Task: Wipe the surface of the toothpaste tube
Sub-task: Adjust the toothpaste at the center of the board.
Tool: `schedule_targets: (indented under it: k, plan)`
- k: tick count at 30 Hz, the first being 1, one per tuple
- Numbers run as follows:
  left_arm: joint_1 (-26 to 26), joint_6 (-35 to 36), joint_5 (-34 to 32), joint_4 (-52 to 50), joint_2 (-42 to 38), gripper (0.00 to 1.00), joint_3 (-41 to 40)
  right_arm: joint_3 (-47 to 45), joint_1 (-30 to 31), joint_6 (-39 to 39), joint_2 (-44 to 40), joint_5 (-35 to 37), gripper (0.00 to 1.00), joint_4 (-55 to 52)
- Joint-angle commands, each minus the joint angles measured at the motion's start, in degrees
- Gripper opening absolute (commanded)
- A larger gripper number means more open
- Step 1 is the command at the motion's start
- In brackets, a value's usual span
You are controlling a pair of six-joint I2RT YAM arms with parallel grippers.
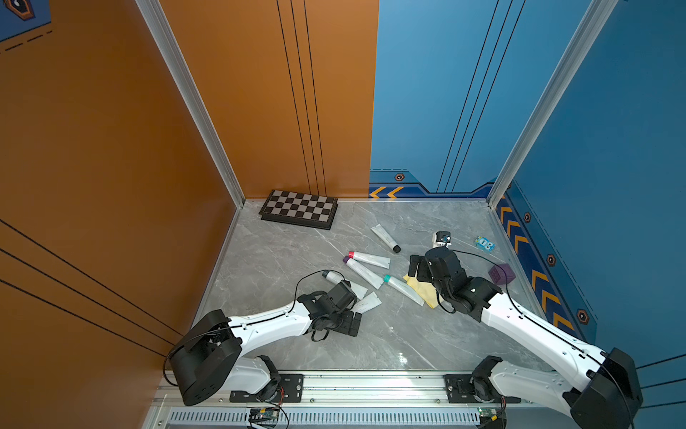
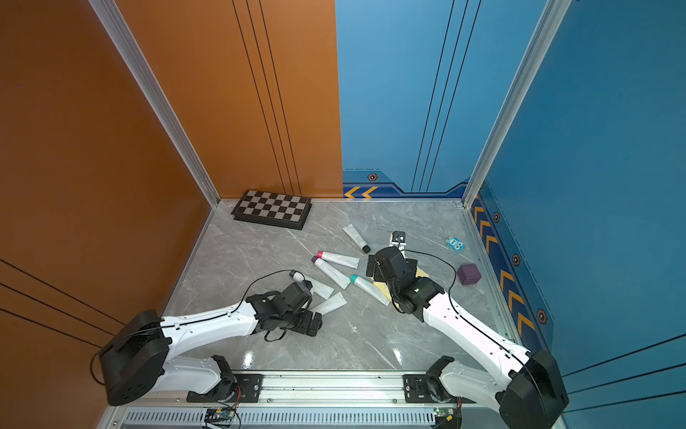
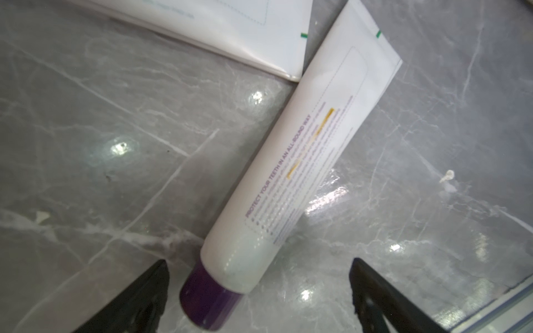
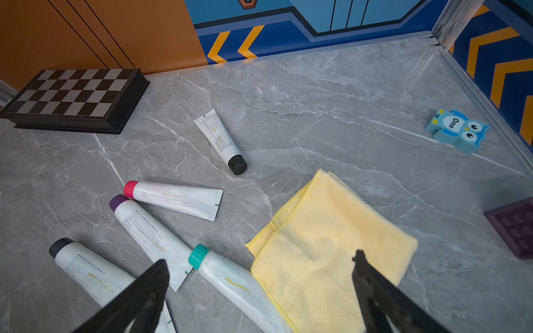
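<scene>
While both my pincers stand spread wide with nothing in them, the near tube [image 3: 291,173] lies flat on the table [image 3: 101,121] under my left pincer [image 3: 259,263]. Its purple cap sits between the two fingers [image 3: 138,299] and touches neither. Its crimped end points away from the pincer and meets the flat end of the grey tube [image 3: 230,26]. In a top view my left pincer hides that cap, and only the pale tail of the near tube [image 1: 368,302] shows beside it.

My right pincer [image 4: 261,259] hangs above the far part of the cloth [image 4: 331,230], which is yellow, folded and flat on the table's right half. The teal tube [image 4: 230,276] lies along the cloth's left edge, touching it. The purple tube [image 4: 150,233] ends just beside the teal cap, and the red tube [image 4: 178,199] lies next to it, both with caps toward the left wall. The black tube [image 4: 220,138] lies alone farther back.

The board [image 1: 300,210] sits in the far left corner against the wall. An owl [image 4: 457,129] and a cube [image 1: 502,274] lie near the right wall, well apart from the tubes.
</scene>
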Motion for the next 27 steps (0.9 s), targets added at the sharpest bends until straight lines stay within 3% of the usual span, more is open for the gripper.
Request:
schedule_targets:
  k: [1,8,13,27]
  plan:
    - [-0.6,6.9,-4.3,-7.4,2.6,0.99,4.3,-0.1,0.4,0.1,-1.0,1.4,1.0,-2.5]
    - [0.3,15.4,1.0,-7.3,9.8,0.99,10.5,0.4,0.4,-0.2,-1.0,1.5,1.0,-2.6]
    - [0.4,18.5,1.3,-7.4,14.5,0.99,12.5,1.3,0.4,-0.6,-0.6,1.0,1.0,-3.1]
    - [1.0,25.6,7.1,-7.3,20.0,0.87,15.6,3.1,0.3,-1.0,2.2,0.1,1.0,-4.0]
